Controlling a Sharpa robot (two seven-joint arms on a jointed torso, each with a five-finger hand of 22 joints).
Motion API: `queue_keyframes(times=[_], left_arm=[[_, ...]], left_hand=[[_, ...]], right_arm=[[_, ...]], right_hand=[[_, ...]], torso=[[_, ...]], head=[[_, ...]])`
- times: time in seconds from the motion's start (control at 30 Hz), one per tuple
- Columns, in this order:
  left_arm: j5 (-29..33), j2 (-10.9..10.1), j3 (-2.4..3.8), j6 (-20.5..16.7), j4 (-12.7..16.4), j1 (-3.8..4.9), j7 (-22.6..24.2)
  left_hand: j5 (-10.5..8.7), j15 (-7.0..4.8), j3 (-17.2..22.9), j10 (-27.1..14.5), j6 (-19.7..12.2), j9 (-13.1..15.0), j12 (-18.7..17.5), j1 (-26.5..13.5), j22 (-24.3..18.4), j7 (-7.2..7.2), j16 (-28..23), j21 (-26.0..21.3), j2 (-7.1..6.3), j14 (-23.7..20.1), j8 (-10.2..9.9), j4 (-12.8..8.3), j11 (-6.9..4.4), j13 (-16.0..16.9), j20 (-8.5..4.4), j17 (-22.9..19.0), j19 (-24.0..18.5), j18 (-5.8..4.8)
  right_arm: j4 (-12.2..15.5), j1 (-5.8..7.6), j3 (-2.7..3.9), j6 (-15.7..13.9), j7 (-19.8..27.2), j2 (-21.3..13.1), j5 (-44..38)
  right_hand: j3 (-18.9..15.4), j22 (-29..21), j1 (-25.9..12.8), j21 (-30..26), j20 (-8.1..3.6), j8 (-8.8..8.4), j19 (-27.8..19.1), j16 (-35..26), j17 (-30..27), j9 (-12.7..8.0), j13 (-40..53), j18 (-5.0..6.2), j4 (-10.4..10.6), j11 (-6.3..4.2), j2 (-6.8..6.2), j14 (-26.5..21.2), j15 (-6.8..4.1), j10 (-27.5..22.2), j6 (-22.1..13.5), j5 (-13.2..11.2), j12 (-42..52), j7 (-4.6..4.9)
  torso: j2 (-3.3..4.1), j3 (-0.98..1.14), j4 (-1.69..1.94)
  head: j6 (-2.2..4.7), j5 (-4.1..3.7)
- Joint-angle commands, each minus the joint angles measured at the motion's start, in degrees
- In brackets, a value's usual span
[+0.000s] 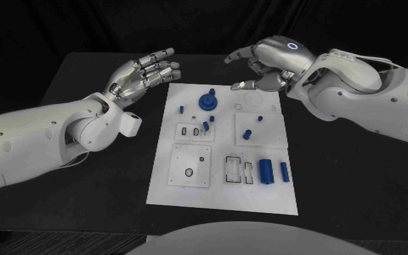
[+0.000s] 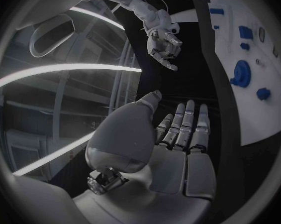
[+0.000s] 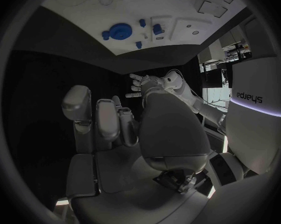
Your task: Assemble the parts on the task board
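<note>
From the head camera, the white board [image 1: 223,151] lies in the middle of the black worktop [image 1: 340,166], its long side running away from the robot. Blue parts sit on it: a round gear-like part [image 1: 207,100] near the far end, several small pegs [image 1: 207,126] around the middle, and two cylinders [image 1: 266,170] lying side by side near the near right corner. The left hand [image 1: 146,75] hangs just beside the board's far left corner, fingers apart and stretched forward, holding nothing. The right hand [image 1: 270,66] hangs over the board's far right corner, fingers loosely curled but separate, also empty.

From the left wrist, the left hand [image 2: 177,134] shows its palm with fingers straight and spread, nothing in it. The board [image 2: 255,94] curves along one side with the gear part [image 2: 242,73] and pegs [image 2: 262,93] on it. The right hand [image 2: 165,44] hangs across from it, off the board, fingers bent, empty.

From the right wrist, the right hand [image 3: 122,134] has its fingers upright and apart, grasping nothing. The board [image 3: 97,15] lies beyond them, carrying the gear part [image 3: 120,32] and small pegs [image 3: 157,29]. The left hand [image 3: 142,83] shows past the fingers, released and spread.
</note>
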Motion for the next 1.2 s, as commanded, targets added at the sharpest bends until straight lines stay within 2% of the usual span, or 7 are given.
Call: queue_keyframes(times=[0.03,0.17,0.27,0.3,0.4,0.77,1.2], left_arm=[[-9.1,0.5,0.14,-8.9,0.5,2.70,-3.5],[-18.1,1.3,0.14,-7.3,0.7,6.88,-16.0],[-21.9,1.9,0.14,-4.1,0.7,8.48,-22.8],[-23.7,2.4,0.14,-1.9,0.6,9.22,-26.9],[-26.5,3.4,0.15,2.2,0.4,10.17,-33.9],[-34.9,9.0,0.16,20.8,-1.9,11.59,-60.6],[-35.7,16.0,0.16,27.2,-4.4,11.99,-70.7]], left_hand=[[-2.48,-0.98,-1.6,4.8,2.4,0.3,9.6,0.3,2.8,1.56,11.8,5.8,-0.75,5.3,0.7,1.6,-0.69,4.5,-0.34,5.0,7.3,0.52],[-9.12,-6.79,-8.3,17.9,22.1,2.9,28.8,-5.8,11.1,4.50,36.6,21.3,-3.07,18.6,7.9,7.0,-6.41,16.1,-5.32,20.1,24.3,1.61],[-8.96,-7.56,-10.7,43.2,23.9,3.3,43.7,-7.3,17.0,3.73,50.8,30.4,-3.25,42.0,10.7,8.8,-7.51,47.6,-6.98,53.4,27.8,1.64],[-8.96,-8.37,-13.7,59.4,26.0,4.5,49.6,-10.2,40.5,2.56,54.5,50.6,-2.37,56.0,14.5,9.0,-8.15,68.3,-8.01,73.7,34.3,-1.41],[-9.05,-8.90,-15.0,65.1,27.5,5.5,50.6,-11.6,51.8,2.00,54.5,58.2,-1.42,59.0,16.7,8.8,-8.68,74.8,-7.99,77.5,38.4,-2.92],[-9.11,-12.73,-19.8,65.1,32.4,19.6,50.6,-19.9,66.9,-2.37,54.5,66.8,2.03,59.0,30.2,8.9,-12.59,74.8,-10.92,77.5,47.4,-5.26],[-6.21,-13.60,-18.1,65.1,32.3,25.6,50.6,-18.6,67.5,-3.23,54.5,66.6,3.83,59.0,31.1,7.6,-13.45,74.8,-11.75,77.5,47.9,-5.32]], right_arm=[[0.5,0.62,-0.03,-2.8,1.6,-1.3,3.2],[0.3,1.13,-0.04,-0.3,1.1,-2.8,4.1],[0.0,1.11,-0.05,1.1,0.7,-3.1,4.8],[-0.2,1.02,-0.05,1.8,0.4,-3.3,5.1],[-0.5,0.73,-0.05,2.9,0.1,-3.5,5.4],[-2.1,-1.70,-0.06,5.5,-1.0,-4.8,5.9],[-2.7,-3.58,-0.06,7.1,-2.2,-5.3,5.9]], right_hand=[[-0.4,0.2,-0.7,0.2,-0.12,0.50,0.4,0.3,0.1,-0.1,8.4,0.16,0.1,0.14,-0.02,1.1,-0.01,-0.2,0.7,-0.2,-0.1,0.06],[-0.7,0.3,-0.9,0.4,-0.11,0.70,0.5,0.3,0.1,-0.2,8.1,0.11,0.1,0.21,0.28,1.0,0.03,-0.6,1.2,-0.2,-0.5,0.20],[-0.7,0.3,-0.8,0.1,-0.07,0.78,0.4,0.1,0.0,-0.3,7.8,0.15,0.0,0.28,0.87,1.0,0.09,-0.9,1.4,-0.2,-0.8,0.26],[-0.6,0.2,-0.7,-0.1,-0.05,0.82,0.3,0.0,-0.1,-0.3,7.7,0.18,0.0,0.31,1.12,0.9,0.12,-1.0,1.5,-0.2,-0.9,0.30],[-0.6,0.2,-0.8,-0.4,0.02,0.97,0.2,-0.2,-0.3,-0.4,7.0,0.22,-0.1,0.41,1.75,0.8,0.21,-1.8,1.9,-0.2,-1.7,0.42],[-0.6,0.7,-1.2,0.4,0.14,1.53,0.6,0.8,0.6,-0.6,6.9,0.09,-0.2,0.54,3.41,1.1,0.31,-1.8,3.2,-0.1,-1.8,0.57],[-0.5,0.8,-1.0,0.3,0.22,1.79,0.6,0.8,0.7,-0.8,6.7,0.12,-0.4,0.59,4.26,1.2,0.36,-1.9,3.9,0.3,-2.0,0.62]], torso=[[-0.07,0.28,-0.11],[-0.23,0.32,-0.40],[-0.30,0.41,-0.62],[-0.29,0.38,-0.57],[-0.42,0.46,-0.59],[-0.80,1.59,-0.91],[-1.15,2.54,-1.46]], head=[[0.16,-0.05],[-0.01,0.33],[-0.02,0.48],[0.08,0.44],[-0.12,0.35],[-1.15,-0.25],[-1.15,0.78]])
